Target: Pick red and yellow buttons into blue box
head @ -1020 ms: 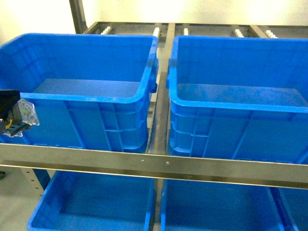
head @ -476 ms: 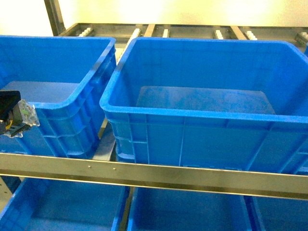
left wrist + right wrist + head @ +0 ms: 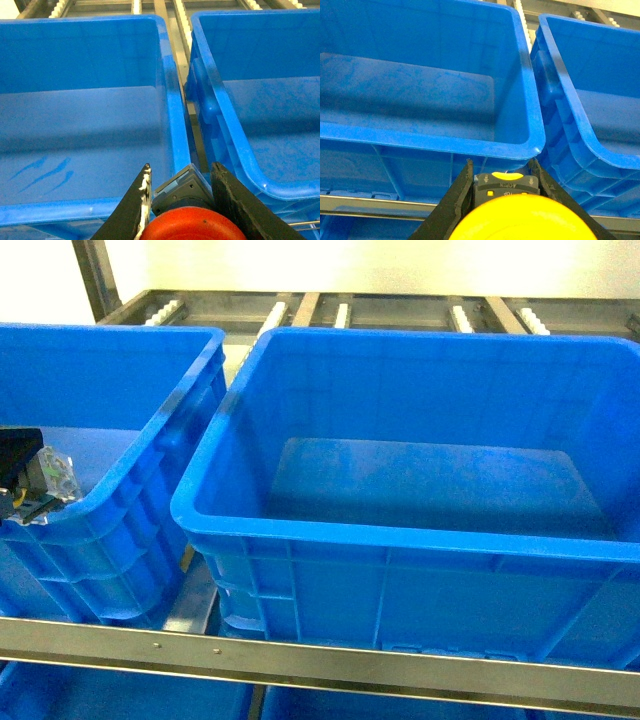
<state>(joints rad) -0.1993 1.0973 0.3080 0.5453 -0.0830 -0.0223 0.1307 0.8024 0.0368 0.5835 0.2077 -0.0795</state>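
Observation:
Between the fingers of my left gripper (image 3: 181,170) sits the red button (image 3: 192,225), its black-and-clear body pointing forward; the gripper is shut on it. That gripper (image 3: 40,490) shows at the head view's left edge, over the front rim of the left crate (image 3: 130,480). My right gripper (image 3: 501,165) is shut on the yellow button (image 3: 520,220), just short of the front rim of the blue box (image 3: 420,136). In the head view the blue box (image 3: 400,532) fills the middle and right, and its floor is bare. The right gripper is out of the head view.
A metal shelf rail (image 3: 350,660) runs across in front of the crates. Roller tracks (image 3: 340,312) lie behind them. A narrow gap (image 3: 187,100) separates the left crate (image 3: 90,210) from the blue box (image 3: 235,150). Another blue crate (image 3: 580,125) stands right of the blue box.
In the head view the crates have slid left and down and look larger; the lower-shelf crates have almost dropped out of sight. The left gripper keeps its place and its hold.

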